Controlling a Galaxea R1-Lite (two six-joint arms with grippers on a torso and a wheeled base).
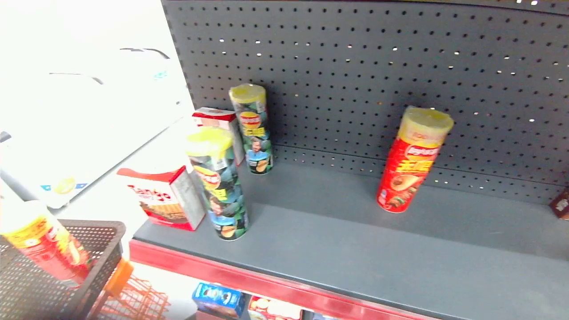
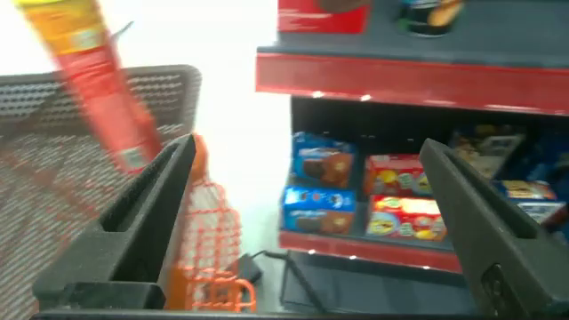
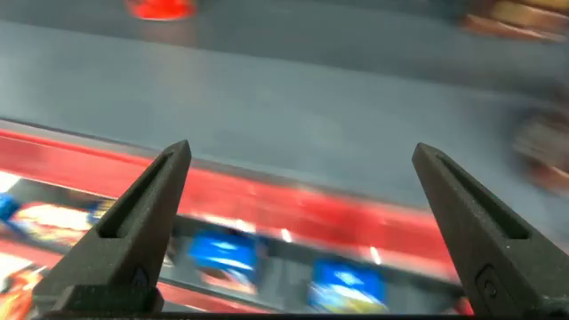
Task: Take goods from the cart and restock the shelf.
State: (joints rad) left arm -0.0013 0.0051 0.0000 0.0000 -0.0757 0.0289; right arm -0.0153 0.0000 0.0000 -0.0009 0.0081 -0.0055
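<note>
You're at the end of the placing step, by my reading. The red chip canister (image 1: 44, 249) leans ungrasped in the cart basket (image 1: 104, 235), lower left of the head view. Your left hand (image 2: 304, 149) hangs released near it (the right hand (image 3: 302, 149), also released, faces the shelf (image 1: 355, 249)).

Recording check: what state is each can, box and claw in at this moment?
shelf red can: upright, lidded.
front green can: upright, lidded.
back green can: upright, lidded.
basket can: tilted.
front box: upright.
left claw: open, empty.
right claw: open, empty.
</note>
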